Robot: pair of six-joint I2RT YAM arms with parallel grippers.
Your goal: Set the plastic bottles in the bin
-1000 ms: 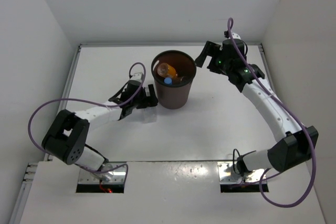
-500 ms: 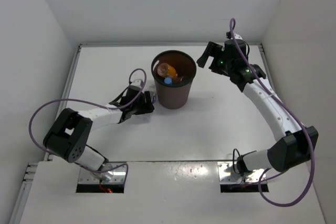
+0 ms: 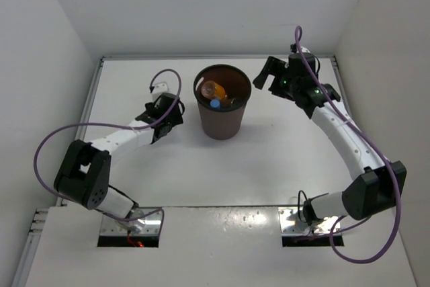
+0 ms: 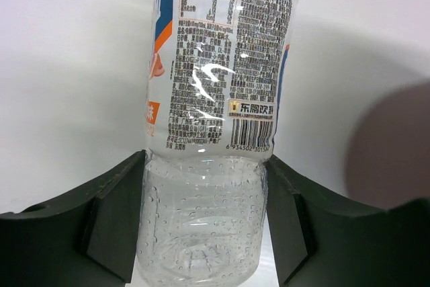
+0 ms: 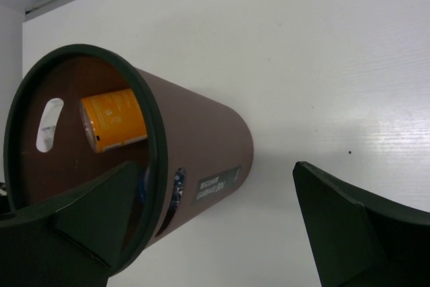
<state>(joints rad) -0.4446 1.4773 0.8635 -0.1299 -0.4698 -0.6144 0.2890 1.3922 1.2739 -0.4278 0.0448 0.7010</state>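
My left gripper (image 4: 205, 166) is shut on the lower body of a clear plastic bottle with a whitish printed label (image 4: 218, 65), one black pad on each side. In the top view that gripper (image 3: 169, 117) is left of the bin (image 3: 222, 122), a dark brown round bucket. An orange bottle (image 3: 213, 89) and a blue-capped one (image 3: 215, 104) lie inside the bin. My right gripper (image 3: 263, 75) stands open just right of the bin's rim. In its wrist view the right gripper (image 5: 213, 169) frames the bin's wall (image 5: 201, 159), with the orange bottle (image 5: 114, 122) inside.
The white table (image 3: 269, 159) is walled in white on the left, back and right. A purple cable (image 3: 164, 78) loops above my left wrist, and another (image 3: 299, 45) trails over the right arm. The bin shows as a dark blur (image 4: 393, 146) at the right of the left wrist view.
My left gripper has shut on the labelled clear bottle beside the bin's foot and drawn back leftward and up the table with it. The right gripper has barely shifted.
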